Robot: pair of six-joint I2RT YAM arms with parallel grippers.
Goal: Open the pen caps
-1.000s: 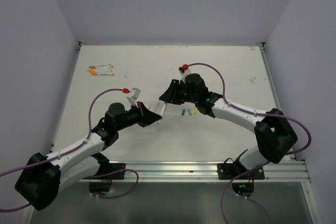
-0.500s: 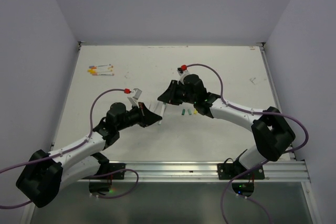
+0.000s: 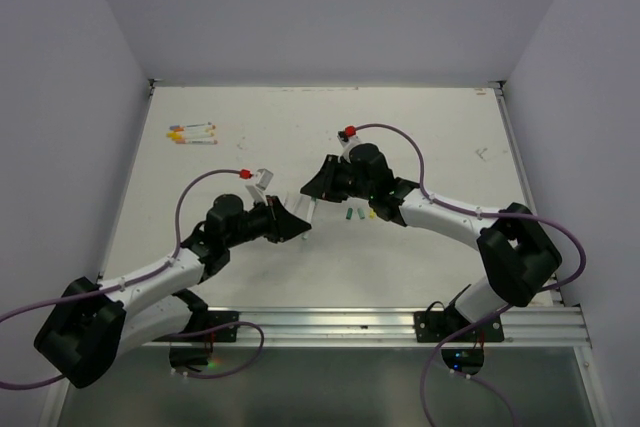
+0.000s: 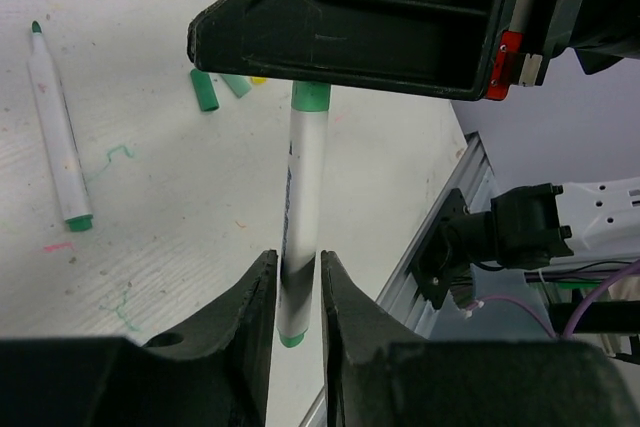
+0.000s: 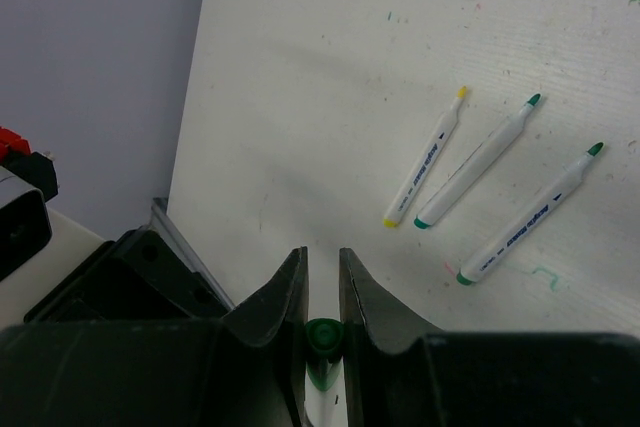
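A white pen [image 4: 303,187] with a green cap [image 4: 311,97] hangs in the air between my two grippers, above the table's middle [image 3: 309,208]. My left gripper [image 4: 298,265] is slightly open around the pen's barrel near its green tail end. My right gripper [image 5: 322,262] is shut on the green cap [image 5: 323,337], seen end-on between its fingers. Two loose green caps [image 4: 204,90] and a yellow one [image 4: 258,78] lie on the table just past the pen. Three uncapped pens [image 5: 478,162] lie side by side on the table.
Several capped pens [image 3: 192,133] lie at the back left of the white table [image 3: 440,127]. Grey walls close in the table on three sides. A metal rail [image 3: 400,322] runs along the near edge. Purple cables [image 3: 405,137] arch over both arms.
Both grippers stay at the same pen over the middle of the table. Both arms have barely moved.
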